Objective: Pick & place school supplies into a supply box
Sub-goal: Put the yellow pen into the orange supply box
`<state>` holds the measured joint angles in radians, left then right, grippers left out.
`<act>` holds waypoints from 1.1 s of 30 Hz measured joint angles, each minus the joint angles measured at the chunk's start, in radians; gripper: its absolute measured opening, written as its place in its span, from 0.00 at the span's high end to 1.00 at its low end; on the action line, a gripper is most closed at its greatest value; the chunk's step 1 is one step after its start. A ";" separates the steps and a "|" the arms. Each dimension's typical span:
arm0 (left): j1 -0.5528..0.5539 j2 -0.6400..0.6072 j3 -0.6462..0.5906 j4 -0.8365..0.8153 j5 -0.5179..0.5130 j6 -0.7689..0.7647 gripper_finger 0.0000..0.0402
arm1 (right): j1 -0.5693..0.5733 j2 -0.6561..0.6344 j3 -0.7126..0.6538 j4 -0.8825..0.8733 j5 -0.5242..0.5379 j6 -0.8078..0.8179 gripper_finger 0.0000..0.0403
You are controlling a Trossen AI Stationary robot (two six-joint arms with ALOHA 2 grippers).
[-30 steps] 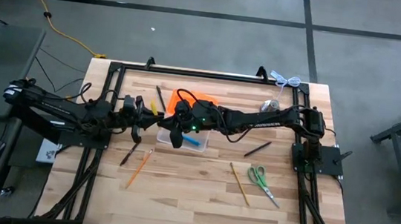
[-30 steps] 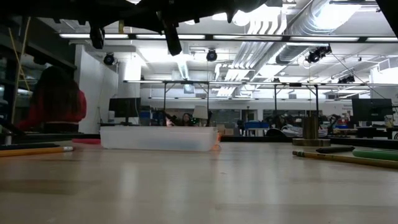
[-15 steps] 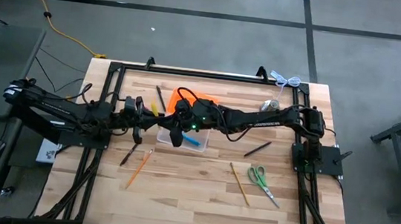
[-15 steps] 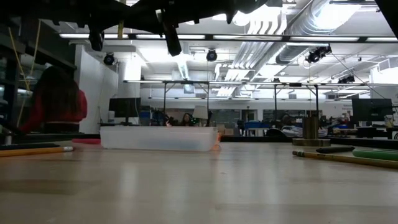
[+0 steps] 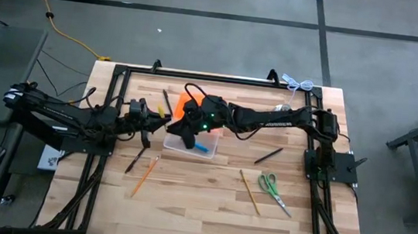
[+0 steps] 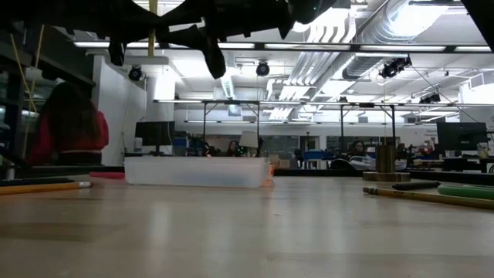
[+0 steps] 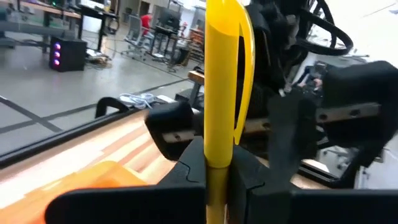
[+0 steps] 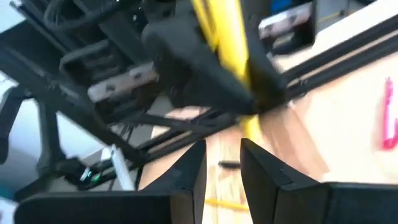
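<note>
Yellow pen (image 7: 219, 93) was pinched in my left gripper (image 7: 216, 167); right gripper (image 8: 222, 163) hung loosened, empty. Next: drop it into box (image 5: 190, 145).

It was an open-plan robotics lab: exposed ceiling ducts (image 6: 324, 31), rows of workbenches (image 6: 370, 108), monitors, a person (image 6: 69, 123) seated nearby.

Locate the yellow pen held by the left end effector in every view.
High view: the yellow pen is left of the orange lid, at the left end effector.
Low view: probably the thin yellow strip at the top edge, among the arms.
Left wrist view: centre, upright, clamped.
Right wrist view: upper middle, slanted.
Shared landmark: the left end effector gripping it.
</note>
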<state>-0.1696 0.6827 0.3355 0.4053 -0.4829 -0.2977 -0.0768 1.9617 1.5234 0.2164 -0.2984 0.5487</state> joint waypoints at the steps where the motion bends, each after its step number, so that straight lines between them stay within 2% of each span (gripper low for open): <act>1: 0.000 0.000 0.000 0.000 -0.005 0.008 0.88 | -0.003 0.000 0.000 -0.004 -0.020 0.008 0.82; 6: 0.000 -0.008 0.000 -0.041 -0.033 0.016 0.88 | -0.010 0.000 0.000 -0.057 -0.075 0.024 0.84; 15: 0.000 -0.065 0.000 -0.177 -0.044 0.004 0.88 | -0.020 0.000 0.000 -0.190 -0.081 0.021 0.90; 28: 0.000 -0.074 0.000 -0.357 -0.018 -0.051 0.88 | -0.083 0.000 0.000 -0.198 -0.049 0.011 0.99; 33: 0.000 -0.074 0.000 -0.391 -0.017 -0.051 0.88 | -0.128 0.000 0.000 -0.191 -0.048 0.011 0.99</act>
<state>-0.1696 0.6090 0.3351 0.0144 -0.4995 -0.3483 -0.2052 1.9617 1.5238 0.0255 -0.3466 0.5594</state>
